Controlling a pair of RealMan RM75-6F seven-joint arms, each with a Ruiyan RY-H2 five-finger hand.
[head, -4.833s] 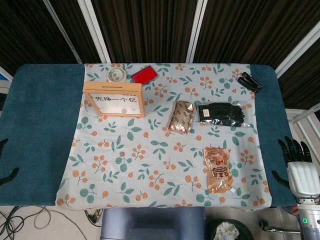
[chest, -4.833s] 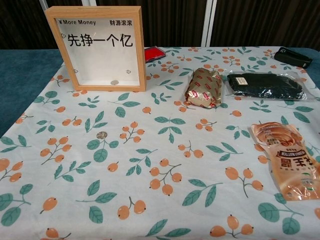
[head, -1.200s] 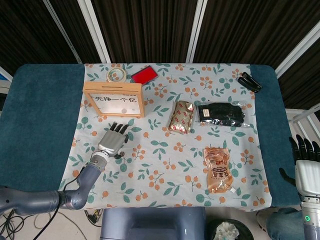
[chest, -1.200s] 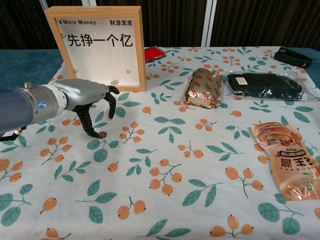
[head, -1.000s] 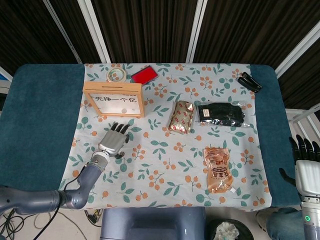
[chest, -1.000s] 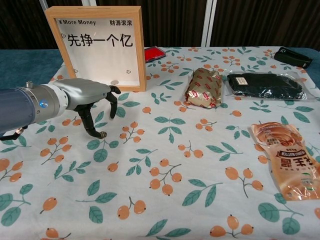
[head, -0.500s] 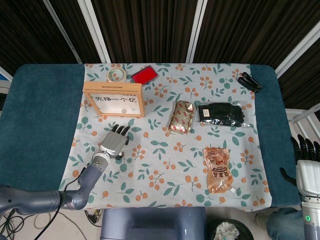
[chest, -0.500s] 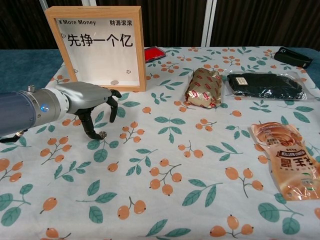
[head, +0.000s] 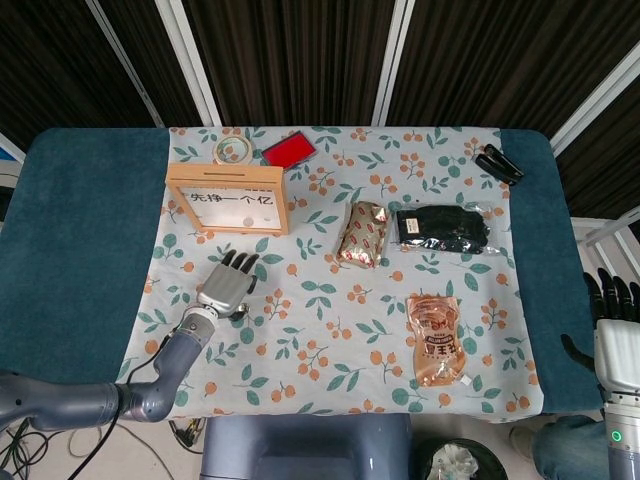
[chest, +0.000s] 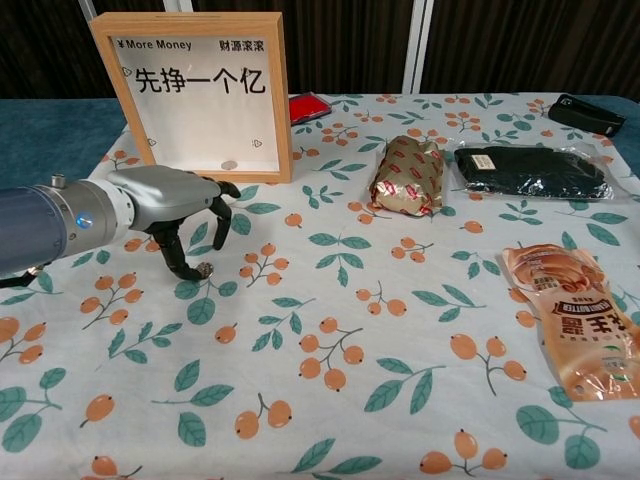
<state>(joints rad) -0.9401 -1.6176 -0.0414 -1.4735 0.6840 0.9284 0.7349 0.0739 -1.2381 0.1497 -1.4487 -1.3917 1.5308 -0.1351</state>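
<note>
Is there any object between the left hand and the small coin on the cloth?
Nothing visible. The left hand is right over the coin, its fingertips curled down beside it; whether they touch it cannot be told. The frame stands behind, apart.

Right robot hand (head: 612, 330) cut by frame edge.

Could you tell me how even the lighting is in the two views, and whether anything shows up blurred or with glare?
Head view: light is flat and even, shadows faint, the left hand sharp. Chest view: the wooden frame reads crisply without glare; a soft shadow lies under the fingers by the coin; the orange snack pouch shows mild sheen.
</note>
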